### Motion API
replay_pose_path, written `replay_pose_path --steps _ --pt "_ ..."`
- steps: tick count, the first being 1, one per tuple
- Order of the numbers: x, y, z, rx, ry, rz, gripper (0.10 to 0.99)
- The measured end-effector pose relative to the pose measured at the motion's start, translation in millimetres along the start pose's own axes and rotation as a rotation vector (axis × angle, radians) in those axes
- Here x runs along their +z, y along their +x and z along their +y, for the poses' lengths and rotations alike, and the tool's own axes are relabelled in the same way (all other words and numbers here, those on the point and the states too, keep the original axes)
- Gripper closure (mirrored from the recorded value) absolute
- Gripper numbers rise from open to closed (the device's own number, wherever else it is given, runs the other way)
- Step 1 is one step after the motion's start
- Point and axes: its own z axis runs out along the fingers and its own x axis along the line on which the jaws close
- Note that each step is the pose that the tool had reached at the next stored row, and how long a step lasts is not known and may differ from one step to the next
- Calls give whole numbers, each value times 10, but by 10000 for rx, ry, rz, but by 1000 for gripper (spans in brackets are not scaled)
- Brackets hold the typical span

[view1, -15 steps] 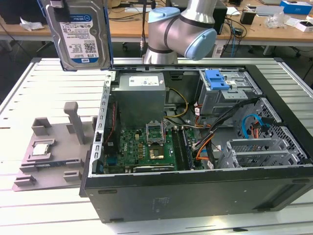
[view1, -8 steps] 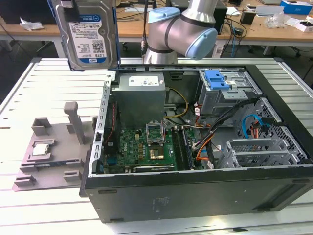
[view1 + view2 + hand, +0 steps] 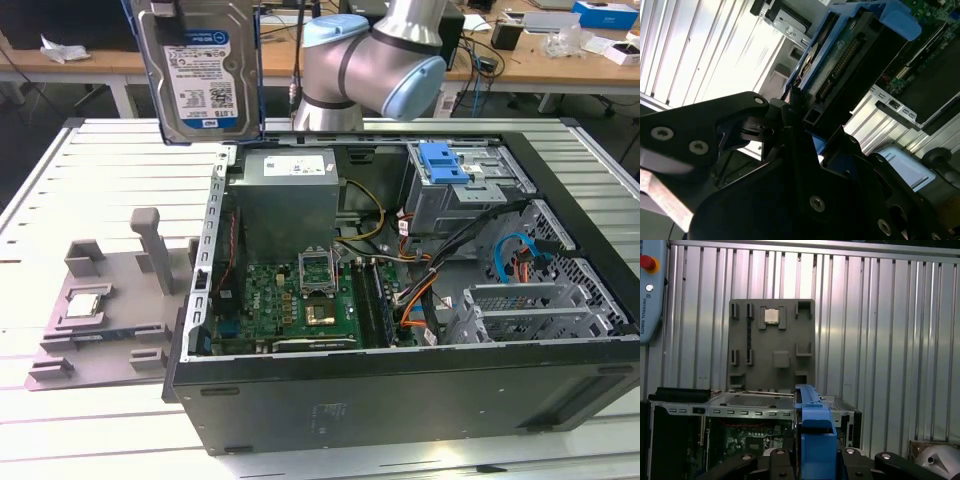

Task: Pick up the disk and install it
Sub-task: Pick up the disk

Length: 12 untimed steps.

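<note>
1. You see the disk (image 3: 200, 70) hanging upright in the air, label facing the exterior view, clear of the open computer case (image 3: 400, 395).
2. In the first wrist view, the gripper (image 3: 813, 460) has its black fingers (image 3: 855, 462) pinching the disk's blue bracket from both sides.
3. On the slatted table (image 3: 60, 190), the grey tray (image 3: 110, 335) carries the CPU chip (image 3: 82, 304), beside the case on the exterior view's left.

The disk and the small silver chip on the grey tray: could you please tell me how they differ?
The disk is held upright in the air by the hand; the chip lies flat on the grey tray. The disk is far larger, labelled and blue-framed; the chip is small and square. Both are silvery metal.
</note>
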Motion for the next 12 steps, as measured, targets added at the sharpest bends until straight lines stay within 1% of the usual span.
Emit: replay_pose_path --steps 2,9,11,12 --pt "-2 3 -66 1 0 0 718" --pt "-5 11 -229 1 -1 0 718" --pt "-7 15 -299 2 -1 0 718" --pt "-7 16 -321 1 -2 0 718"
